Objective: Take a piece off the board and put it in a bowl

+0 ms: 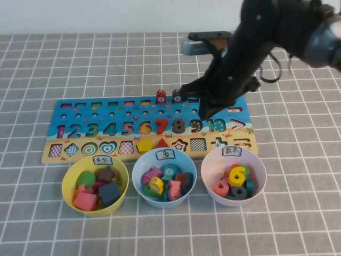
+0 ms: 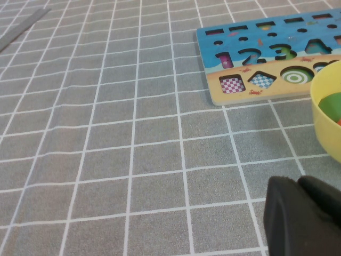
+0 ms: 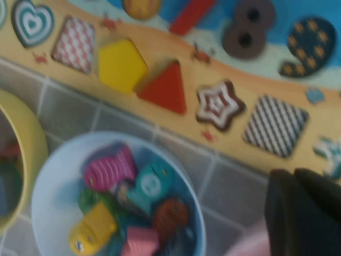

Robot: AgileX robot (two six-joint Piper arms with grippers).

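Note:
The dark grey-brown numeral 8 [image 1: 178, 126] lies in its slot on the blue and sandy board [image 1: 80, 118], next to the red 7 [image 1: 161, 126]. In the right wrist view the 8 [image 3: 248, 26] shows near the board's sandy strip [image 3: 160, 45]. My right gripper [image 1: 203, 113] hangs just above the board, to the right of the 8, shut and empty; its fingers [image 3: 282, 213] are pressed together. The pink bowl [image 1: 206, 178] stands in front of the board with several numerals in it. My left gripper [image 2: 299, 184] is shut and empty, low over the cloth, left of the board [image 2: 213, 64].
A yellow bowl [image 1: 66, 186] of shape pieces and a light blue bowl [image 1: 136, 178] of fish pieces stand left of the pink bowl. Two small pegs [image 1: 161, 96] stand on the board's top edge. Grey checked cloth covers the table.

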